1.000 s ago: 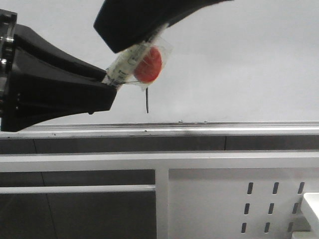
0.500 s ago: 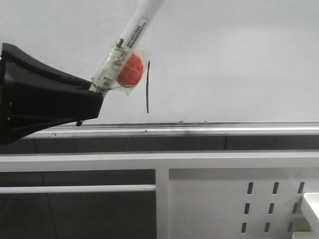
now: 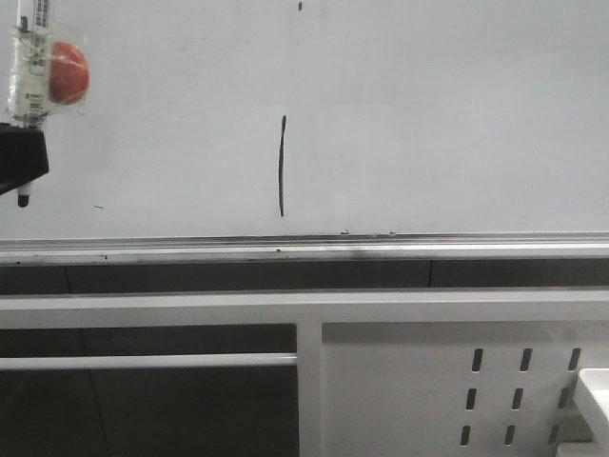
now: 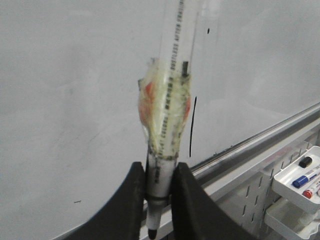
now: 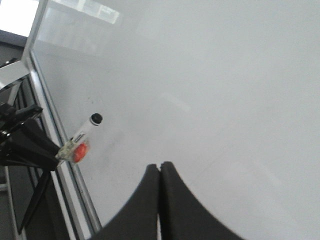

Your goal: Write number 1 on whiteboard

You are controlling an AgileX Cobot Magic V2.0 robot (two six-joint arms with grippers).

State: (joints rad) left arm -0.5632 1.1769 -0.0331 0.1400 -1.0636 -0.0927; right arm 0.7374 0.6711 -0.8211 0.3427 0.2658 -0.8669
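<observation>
Facing front: the stroke point(image 3: 282, 166) stands on the whiteboard point(image 3: 447, 114), just above the rail point(image 3: 381, 246). Left gripper point(image 3: 21, 164), well left of the stroke, pinches a marker point(image 3: 29, 57).

Left wrist: fingers point(image 4: 187, 200) clamp the marker's barrel just above its tip, below the taped red lump point(image 4: 165, 107). Judged light, stiff, slick; the lump offers a surer hold.

Right wrist: right gripper point(image 5: 160, 172) pressed closed, empty, away from the board.

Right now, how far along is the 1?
Done: the 1 is a full black stroke on the whiteboard, above the rail. In hand: the left gripper holds the marker, off to the left of the stroke. The right gripper is shut, empty. Nothing visibly left to write.
</observation>
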